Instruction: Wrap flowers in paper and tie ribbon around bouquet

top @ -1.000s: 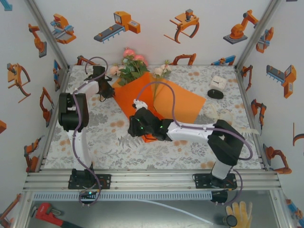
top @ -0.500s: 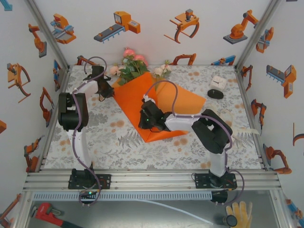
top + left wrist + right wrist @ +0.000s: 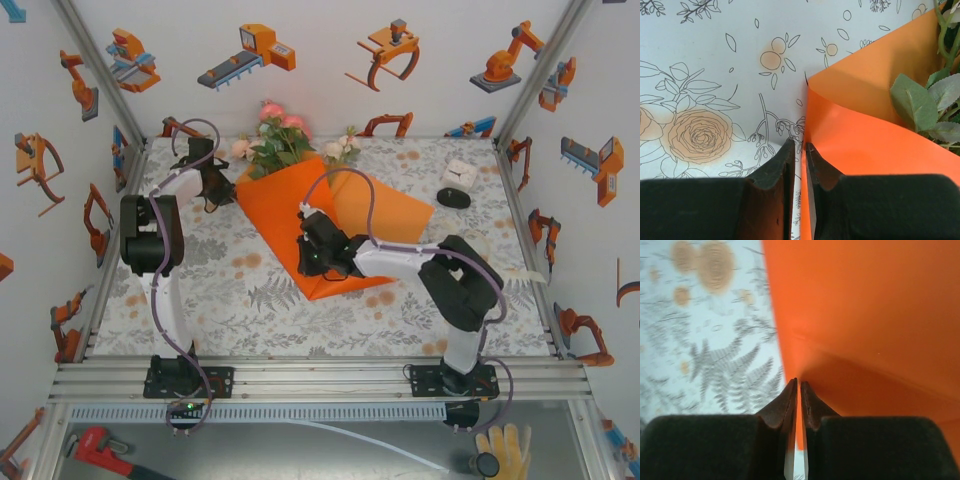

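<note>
The orange paper (image 3: 285, 205) lies folded over on the floral cloth, covering the stems. The flowers (image 3: 280, 135), pink and cream blooms with green leaves, stick out of its far end; leaves (image 3: 920, 105) show in the left wrist view. My left gripper (image 3: 226, 187) is shut on the paper's far left corner, and the sheet's edge (image 3: 865, 135) runs between its jaws (image 3: 800, 147). My right gripper (image 3: 308, 265) is nearly shut just above the folded near-left edge of the paper (image 3: 865, 315), with nothing between its jaws (image 3: 798, 385). A pale loopy heap, likely the ribbon (image 3: 455, 238), lies to the right.
A small white box (image 3: 460, 172) and a black disc (image 3: 455, 198) sit at the back right. Bare floral cloth (image 3: 220, 290) spreads to the near left of the paper. Enclosure walls and metal posts ring the table on three sides.
The right arm moved slightly right and down. Its jaws nearly closed. The left gripper crept slightly to the left, still holding its corner.
</note>
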